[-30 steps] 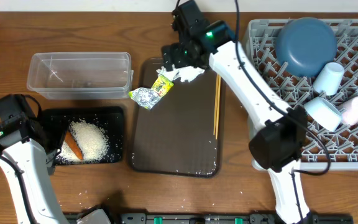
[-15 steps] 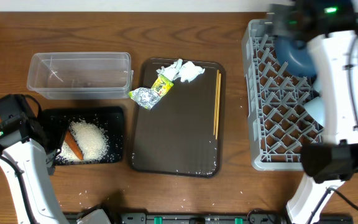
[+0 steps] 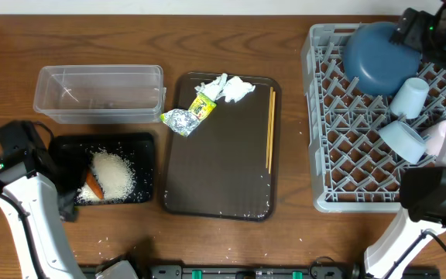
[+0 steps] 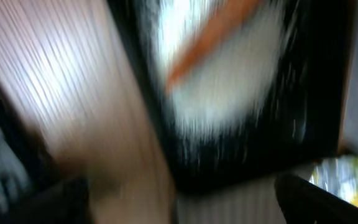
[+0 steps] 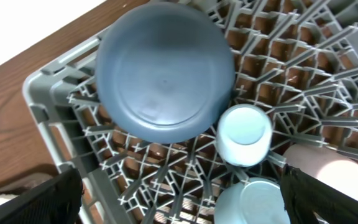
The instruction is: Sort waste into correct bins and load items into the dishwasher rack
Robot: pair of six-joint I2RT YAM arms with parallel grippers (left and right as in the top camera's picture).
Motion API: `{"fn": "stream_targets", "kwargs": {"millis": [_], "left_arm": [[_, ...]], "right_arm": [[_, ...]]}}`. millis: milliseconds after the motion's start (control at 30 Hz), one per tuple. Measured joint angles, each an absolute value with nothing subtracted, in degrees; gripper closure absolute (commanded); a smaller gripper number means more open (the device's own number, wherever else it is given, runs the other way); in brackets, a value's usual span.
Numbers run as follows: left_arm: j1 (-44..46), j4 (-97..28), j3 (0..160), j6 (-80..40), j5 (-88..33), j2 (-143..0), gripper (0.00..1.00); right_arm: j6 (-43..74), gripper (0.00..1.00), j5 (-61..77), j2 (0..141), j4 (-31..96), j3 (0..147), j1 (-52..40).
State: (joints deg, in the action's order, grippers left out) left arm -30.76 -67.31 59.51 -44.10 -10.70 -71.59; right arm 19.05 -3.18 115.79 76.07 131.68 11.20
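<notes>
Over on the right, the right hand [image 5: 179, 185] is hanging above the far corner of the grey dishwasher rack [image 3: 355, 167], its fingers [image 5: 33, 199] spread wide with nothing between them. Below it a dark blue bowl [image 3: 379, 54] is lying bottom-up in the rack's far end. A small white cup [image 3: 409, 97] is leaning just beside it, and a light blue cup [image 3: 403, 139] and a pale pink cup [image 3: 442, 137] are lying side by side nearer the front. On the left, the left hand [image 4: 180, 186] is hovering over the near-left edge of the shallow black tray [image 3: 142, 147]. Its camera view is badly smeared, but two dark finger shapes are sitting well apart at the bottom corners, so it is looking released and gripping nothing. In that tray a heap of white rice [image 3: 114, 172] is lying with a small orange carrot [image 3: 93, 184] touching its left side. Behind it the clear plastic tub [image 3: 99, 93] is sitting on the worktop [image 3: 22, 46]. In the middle, the dark brown serving tray [image 3: 219, 170] is carrying a crumpled white tissue [image 3: 229, 87] at its far edge and a yellow-green wrapper [image 3: 202, 106] just beside it. The crumpled silver foil [image 3: 180, 120] is overhanging the tray's left rim. The wooden chopsticks [image 3: 269, 128] are lying together along its right side.
</notes>
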Motion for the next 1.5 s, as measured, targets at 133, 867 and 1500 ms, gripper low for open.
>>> {"fn": "stream_targets", "kwargs": {"millis": [133, 867, 1500], "left_arm": [[-30.76, -69.76, 59.51, -44.77, -21.34, -71.59, 0.02], [7.55, -57.25, 75.72, -33.95, -35.2, -67.46, 0.03], [24.97, -73.69, 101.51, -34.52, 5.52, -106.98, 0.04]], "right_arm": [[19.07, 0.01, -2.74, 115.79, 76.07, 131.68, 11.84], [19.07, 0.01, -2.2, 115.79, 76.07, 131.68, 11.84], [19.07, 0.01, -2.09, 115.81, 76.09, 131.68, 11.84]]}}
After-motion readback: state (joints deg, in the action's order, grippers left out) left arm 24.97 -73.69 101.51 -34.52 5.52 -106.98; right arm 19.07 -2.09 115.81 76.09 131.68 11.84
